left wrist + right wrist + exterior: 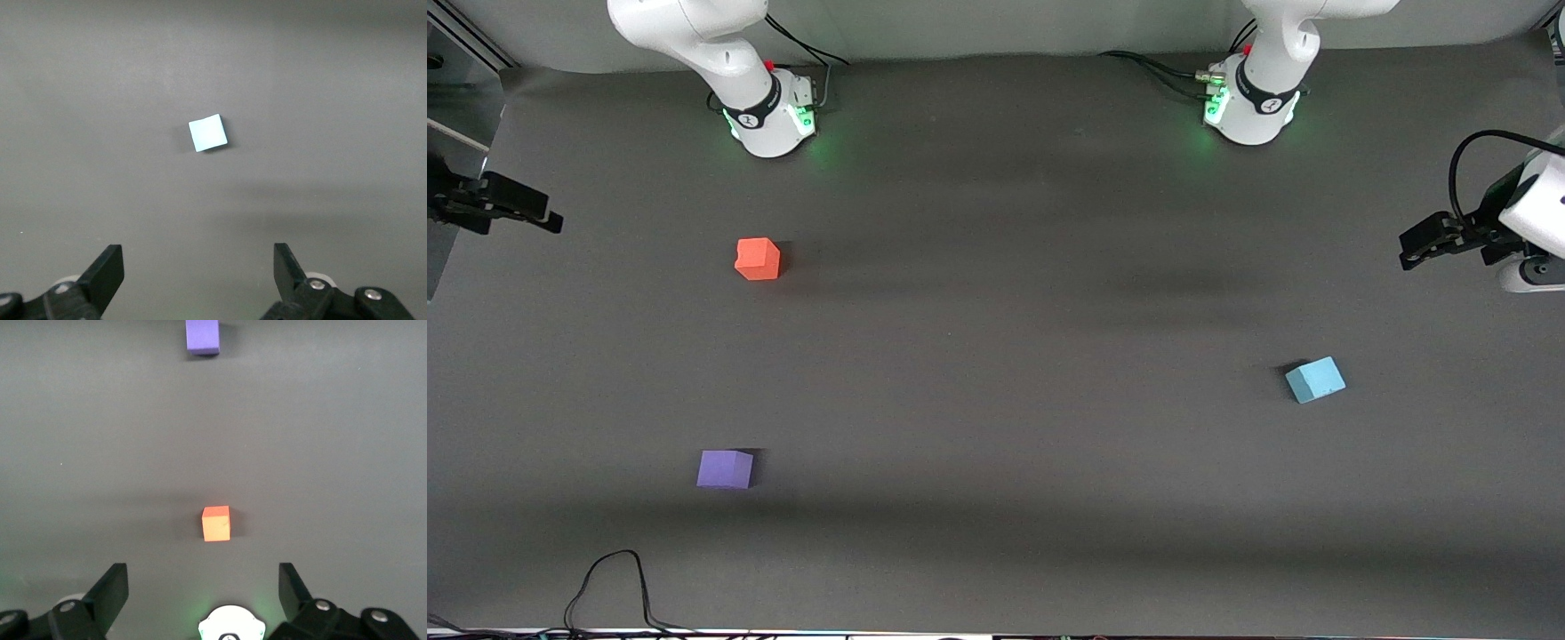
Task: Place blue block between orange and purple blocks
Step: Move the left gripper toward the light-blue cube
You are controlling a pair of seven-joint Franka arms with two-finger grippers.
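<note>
While both wait at table ends | left gripper (pixel 198 273) agape | right gripper (pixel 203 590) agape | blue block (pixel 1314 380) unobstructed

High front overview, two downward wrist views

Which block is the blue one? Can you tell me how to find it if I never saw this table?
Start at the dark grey table and go toward the left arm's end, where the open left gripper hangs in the air. The small light sky-blue matte cube sits alone there on the table. The orange-red matte cube and violet-purple matte cube lie toward the right arm's end.
</note>
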